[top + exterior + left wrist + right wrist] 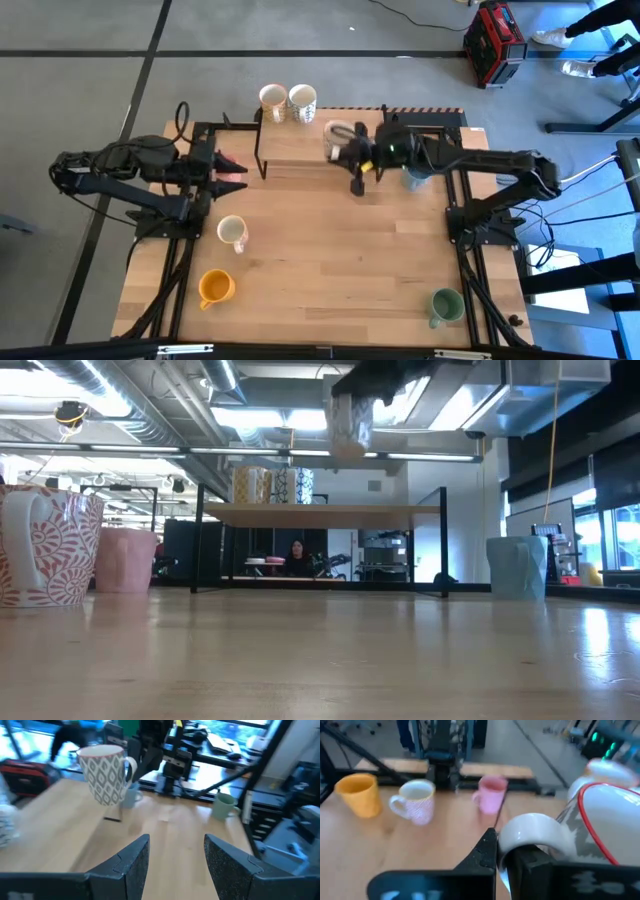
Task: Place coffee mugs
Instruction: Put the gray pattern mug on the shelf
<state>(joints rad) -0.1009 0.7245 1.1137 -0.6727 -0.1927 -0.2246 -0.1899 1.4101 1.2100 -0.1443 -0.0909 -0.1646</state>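
Note:
My right gripper (350, 152) is shut on a white mug with a grey pattern and red rim (105, 772), holding it in the air by the right end of the shelf (295, 160), above the shelf top (320, 512). Two mugs (272, 99) (302, 100) stand on the shelf's far edge. My left gripper (176, 860) is open and empty at the table's left, over the partly hidden pink mug (234, 164). The red-patterned mug (232, 232), orange mug (215, 288), green mug (445, 305) and light blue mug (517, 567) stand on their bases on the table. My right gripper pinches the mug's handle loop (532, 827) between its two fingers (487, 855). The fingers come roughly level from the table's right side. The mug (350, 420) is lifted clear of table and shelf, about upright, its handle toward my arm.
The shelf is a wooden board on a black frame (200, 540) at the table's far middle. The light blue mug (415, 180) sits under my right arm. Open tabletop (340, 260) lies in the middle and near side. A red case (493, 40) and a person's feet are on the floor beyond.

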